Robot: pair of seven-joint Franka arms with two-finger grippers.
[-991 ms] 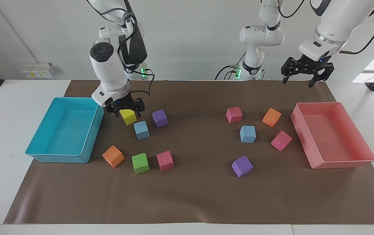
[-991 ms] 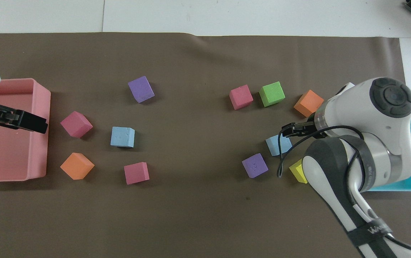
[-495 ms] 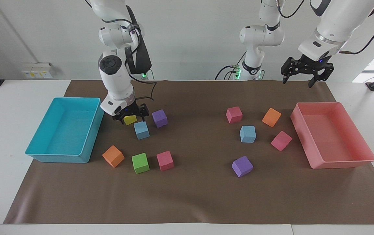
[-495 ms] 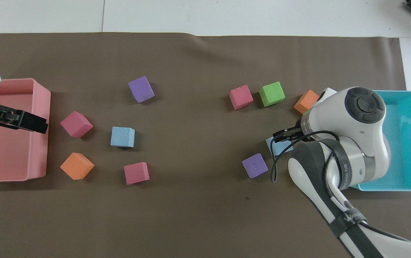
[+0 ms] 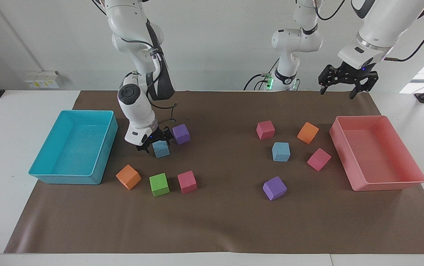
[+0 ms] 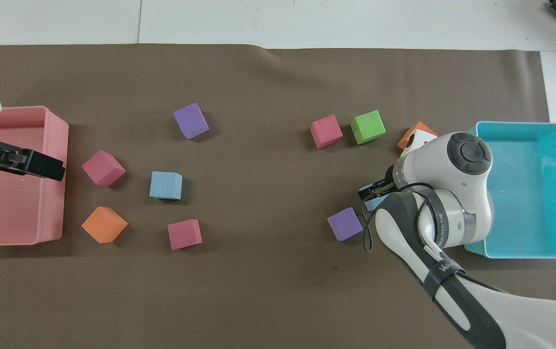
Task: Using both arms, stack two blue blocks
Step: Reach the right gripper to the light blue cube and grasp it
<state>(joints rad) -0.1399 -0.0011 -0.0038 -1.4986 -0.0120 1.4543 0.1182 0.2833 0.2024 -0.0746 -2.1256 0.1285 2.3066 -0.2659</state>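
Observation:
One blue block (image 5: 161,149) lies beside the turquoise tray's end of the mat; in the overhead view only a sliver of this blue block (image 6: 369,204) shows under the arm. My right gripper (image 5: 153,143) is low over it, open, with its fingers standing either side of the block; I cannot tell whether they touch it. In the overhead view the right gripper (image 6: 372,191) covers most of it. The other blue block (image 5: 281,152) (image 6: 166,185) lies free toward the left arm's end. My left gripper (image 5: 337,94) (image 6: 40,167) waits open, high over the pink tray's edge.
A turquoise tray (image 5: 49,173) stands at the right arm's end and a pink tray (image 5: 389,184) at the left arm's end. A purple block (image 5: 180,133) lies right beside the right gripper. Orange (image 5: 128,177), green (image 5: 159,184) and pink (image 5: 187,181) blocks lie farther out.
My right gripper has moved away from the turquoise tray, off the yellow block, and come down over the blue block. The yellow block is now hidden by the arm. The left arm has not moved.

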